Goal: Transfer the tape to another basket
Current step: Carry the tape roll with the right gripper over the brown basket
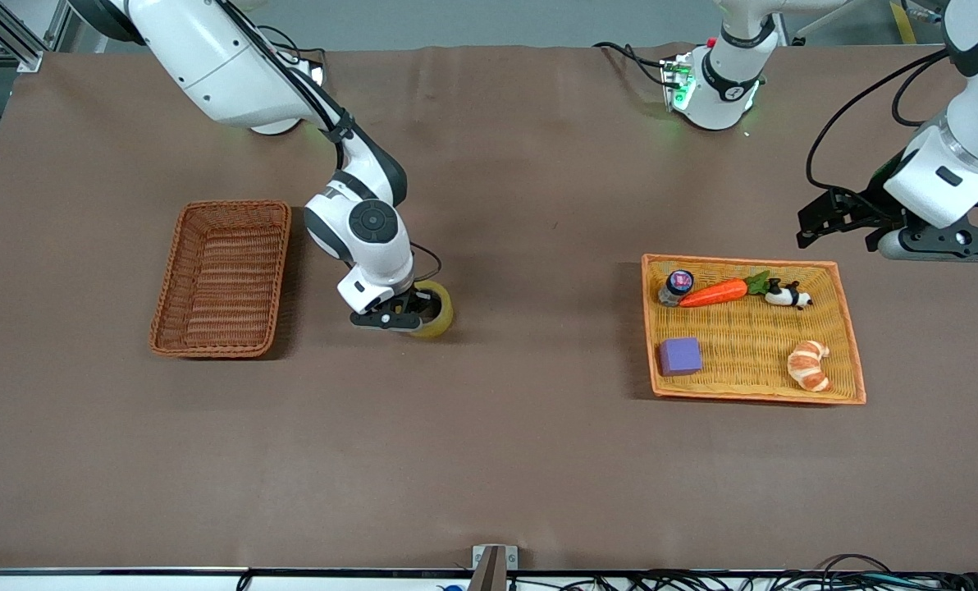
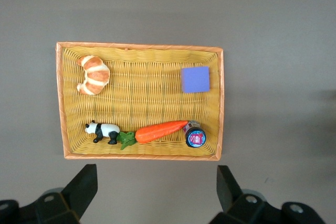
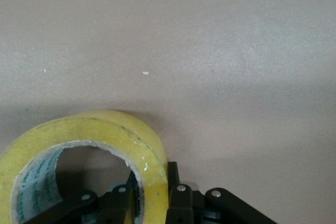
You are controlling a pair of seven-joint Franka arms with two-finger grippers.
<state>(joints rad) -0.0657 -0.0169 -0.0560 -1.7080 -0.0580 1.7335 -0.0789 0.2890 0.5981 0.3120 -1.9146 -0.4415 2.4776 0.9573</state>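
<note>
Two arms: the right gripper point(image 1: 411, 316) is clenched on the wall of the translucent yellowish tape roll point(image 1: 434, 309), down at the brown table point(image 1: 489, 460) beside the reddish-brown wicker basket point(image 1: 220, 277). Lift straight before crossing that rim. The left gripper point(image 2: 157, 195) waits spread above the orange-yellow woven tray point(image 2: 140, 50).

On my screens the matte brown cloth-covered surface point(image 1: 497, 460) is one plain colour. The translucent yellow ring of tape point(image 1: 436, 310) has a pale inner core with faint green print. I see a reddish-brown woven wicker basket point(image 1: 169, 312), its ribs darker in rows, and an orange-yellow flat woven tray point(image 1: 846, 328) with a brighter orange rim. In it: a plain purple cube point(image 1: 680, 356), an orange carrot with green leaves point(image 1: 715, 292), a black-and-white panda figure point(image 1: 787, 295), a tan croissant with cream stripes point(image 1: 811, 366), and a small dark jar with a pink-and-blue lid point(image 1: 677, 284).
</note>
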